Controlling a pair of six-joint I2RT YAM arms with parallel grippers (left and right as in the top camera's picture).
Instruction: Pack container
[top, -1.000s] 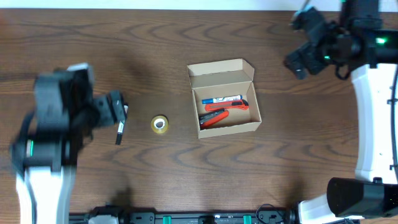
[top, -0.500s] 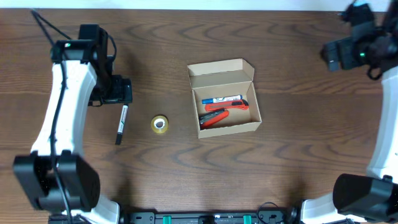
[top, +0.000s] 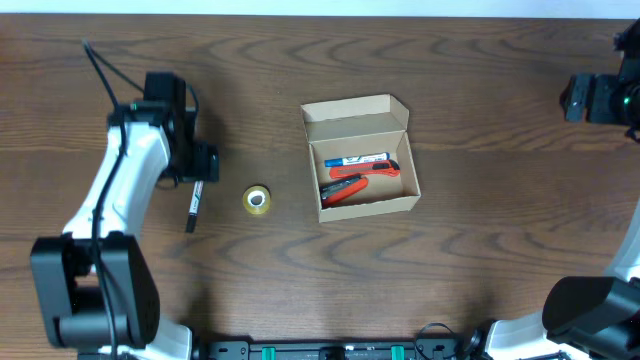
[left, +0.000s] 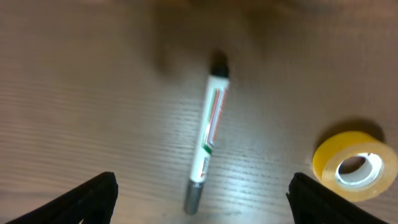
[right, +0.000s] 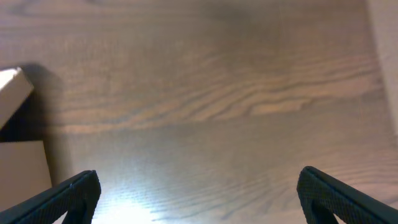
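Right end effector (right: 199, 190) farther right of container (top: 370, 206)

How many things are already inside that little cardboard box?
3 in the box: a blue-and-red marker toward the lid side and two red tools beside it. Anything underneath them would be hidden.

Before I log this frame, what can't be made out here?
Print on the marker: blurred in the left wrist view, too small overhead.
Container in the right wrist view: only a corner, cut by the left edge.
Right gripper overhead: a dark shape by the right edge, fingers indistinct.
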